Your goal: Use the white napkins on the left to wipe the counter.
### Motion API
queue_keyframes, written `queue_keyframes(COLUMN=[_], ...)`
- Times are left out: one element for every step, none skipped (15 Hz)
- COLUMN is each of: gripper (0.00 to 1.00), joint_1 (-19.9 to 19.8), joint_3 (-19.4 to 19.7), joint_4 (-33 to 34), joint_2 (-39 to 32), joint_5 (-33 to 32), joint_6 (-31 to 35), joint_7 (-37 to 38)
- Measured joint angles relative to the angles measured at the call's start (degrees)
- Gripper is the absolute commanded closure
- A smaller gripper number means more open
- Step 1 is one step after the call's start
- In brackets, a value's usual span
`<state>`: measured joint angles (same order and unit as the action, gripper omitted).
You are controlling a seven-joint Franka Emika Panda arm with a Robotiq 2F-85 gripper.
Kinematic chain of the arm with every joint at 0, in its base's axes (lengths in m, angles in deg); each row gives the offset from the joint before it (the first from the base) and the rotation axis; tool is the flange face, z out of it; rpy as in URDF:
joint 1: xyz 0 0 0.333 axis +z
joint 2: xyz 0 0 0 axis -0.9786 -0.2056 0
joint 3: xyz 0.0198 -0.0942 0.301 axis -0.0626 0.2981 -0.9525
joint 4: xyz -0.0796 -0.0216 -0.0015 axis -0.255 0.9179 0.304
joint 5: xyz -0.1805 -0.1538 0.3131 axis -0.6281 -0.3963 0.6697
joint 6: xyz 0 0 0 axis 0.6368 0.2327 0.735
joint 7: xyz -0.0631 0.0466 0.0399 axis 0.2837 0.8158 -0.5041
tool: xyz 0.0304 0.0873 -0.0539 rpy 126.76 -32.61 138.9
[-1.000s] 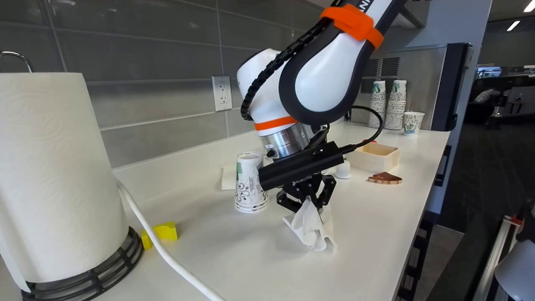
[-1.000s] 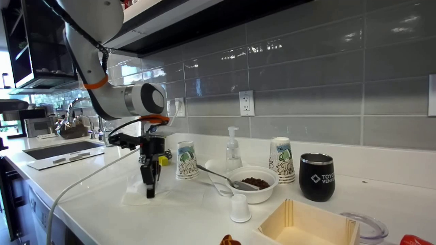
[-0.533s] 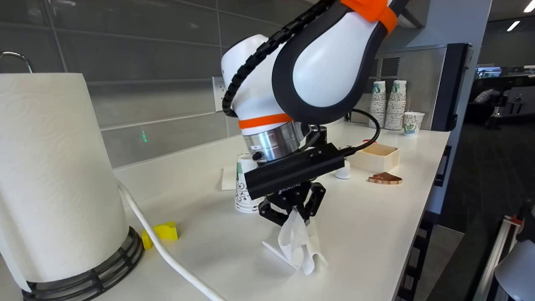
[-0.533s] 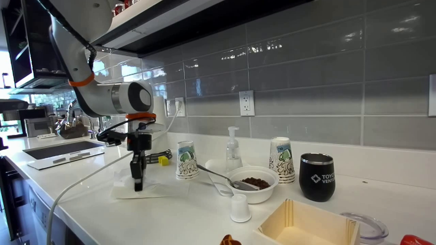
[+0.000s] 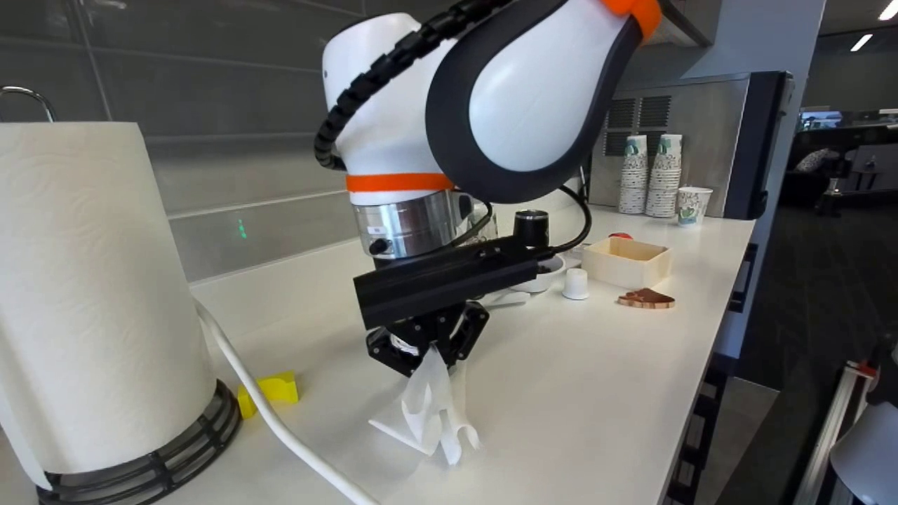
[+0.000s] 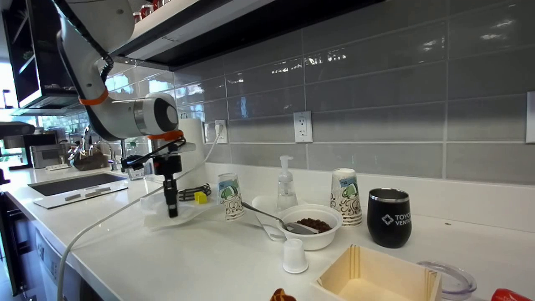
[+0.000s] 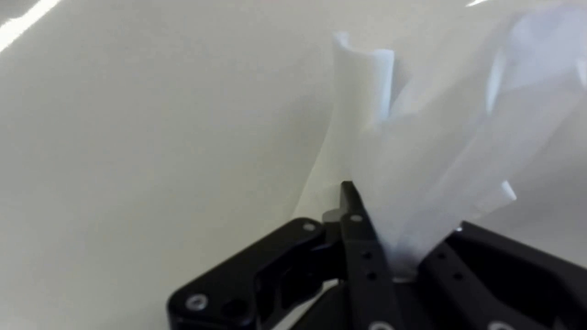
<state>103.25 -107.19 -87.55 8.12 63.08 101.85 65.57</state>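
Observation:
My gripper [image 5: 443, 359] is shut on a thin white napkin [image 5: 423, 412], which hangs from the fingertips in loose folds above the white counter [image 5: 561, 400]. In an exterior view the gripper [image 6: 172, 211] points down and the napkin [image 6: 190, 214] spreads to both sides of it, partly covering the lower edge of a cup stack. In the wrist view the napkin [image 7: 412, 156] comes out between the fingers of the gripper [image 7: 394, 220], and it hides one fingertip. I cannot tell whether the napkin's lower edge touches the counter.
A paper towel roll [image 5: 91, 294], a white cable [image 5: 280, 428] and a yellow object [image 5: 277, 387] are near the gripper. A paper cup stack [image 6: 230, 196], soap bottle [image 6: 286, 188], bowl with spoon [image 6: 313, 240], small white cup [image 6: 295, 257] and wooden box [image 6: 380, 271] stand farther along.
My gripper has moved along the counter toward the paper towel roll, carrying the napkin. In the last half second it has risen slightly, and the napkin's edges have lifted and curled.

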Motion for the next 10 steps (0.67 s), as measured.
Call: queue_keyframes(gripper=[0.99,0.99,0.99,0.99,0.99,0.99,0.99,0.99,0.99,0.99], joint_1=[0.1,0.3,0.4,0.6,0.8,1.1,1.5,1.9,2.4,3.0], joint_3=[0.0,-0.1,-0.2,-0.4,-0.5,-0.6,-0.7,-0.7,-0.6,-0.4], joint_4=[1.0,2.1,3.2,4.4,5.6,6.8,8.0,9.2,10.3,11.4], joint_2=[-0.4,-1.0,-1.6,-2.3,-3.1,-3.9,-4.7,-5.5,-6.3,-7.0], joint_5=[0.0,0.0,0.1,0.3,0.4,0.4,0.4,0.3,0.2,0.1], joint_6=[0.7,1.2,1.7,2.4,3.1,3.6,3.9,3.9,3.9,3.9], joint_7=[-1.5,-3.4,-5.4,-7.7,-9.7,-11.7,-13.3,-14.5,-15.4,-16.2])
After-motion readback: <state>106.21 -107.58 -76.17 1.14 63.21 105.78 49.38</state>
